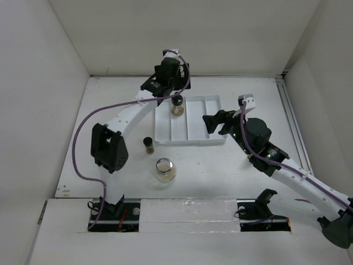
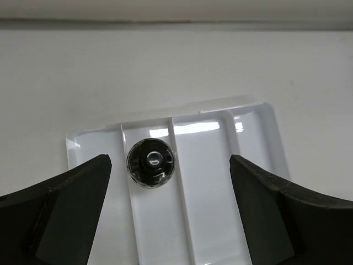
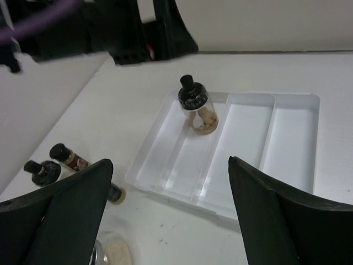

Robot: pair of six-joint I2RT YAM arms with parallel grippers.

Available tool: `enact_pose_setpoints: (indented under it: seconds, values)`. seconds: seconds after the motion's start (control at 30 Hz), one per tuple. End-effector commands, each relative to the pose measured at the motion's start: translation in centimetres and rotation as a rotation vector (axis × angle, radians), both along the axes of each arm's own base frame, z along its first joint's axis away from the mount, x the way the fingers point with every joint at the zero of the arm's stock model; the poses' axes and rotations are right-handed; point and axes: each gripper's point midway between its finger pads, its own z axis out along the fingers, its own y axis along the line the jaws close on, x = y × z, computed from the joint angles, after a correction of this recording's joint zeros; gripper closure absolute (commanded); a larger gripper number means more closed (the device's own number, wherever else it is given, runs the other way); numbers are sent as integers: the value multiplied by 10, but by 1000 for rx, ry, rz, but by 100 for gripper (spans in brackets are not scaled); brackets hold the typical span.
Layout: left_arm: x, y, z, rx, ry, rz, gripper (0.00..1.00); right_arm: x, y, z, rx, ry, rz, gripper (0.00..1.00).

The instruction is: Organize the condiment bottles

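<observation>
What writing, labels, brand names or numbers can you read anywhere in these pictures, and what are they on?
No text can be read in any view.
On the slim spice bottle: a reddish label, too small and blurred to read.
On the black-capped jar in the white tray: no label visible.
On the silver-lidded jar: no writing shows.

The left arm (image 1: 129, 113) and right arm (image 1: 300, 179) wear white shells over their long links, with black housings at the joints. The left pincer (image 2: 171, 165) has matte black fingers (image 2: 60, 215), broad wedges narrowing toward the tips. The right pincer (image 3: 168, 176) looks the same. Just behind each pincer sits a small white block (image 1: 247, 100). From there a purple cable (image 1: 83, 127) trails back along each arm.
</observation>
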Motion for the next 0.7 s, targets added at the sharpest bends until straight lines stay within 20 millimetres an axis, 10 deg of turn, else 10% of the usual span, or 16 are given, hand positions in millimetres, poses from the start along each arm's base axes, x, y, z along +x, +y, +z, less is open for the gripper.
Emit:
enact_pose_setpoints:
  seconds: [0.0,0.2,0.5,0.67]
  values:
    - [-38,17,156,-206,-274,-20,14,-11,20,10,-1,-3,104,9]
    - [-128,58,195,-376,-373,-53,14,-61,82,-42,-135,144,505,6]
    - [-215,97,102,-438,-236,-57,16,-129,148,-116,-381,281,766,2]
    - [-245,127,108,-450,-291,-12,17,-149,169,-138,-480,289,822,0]
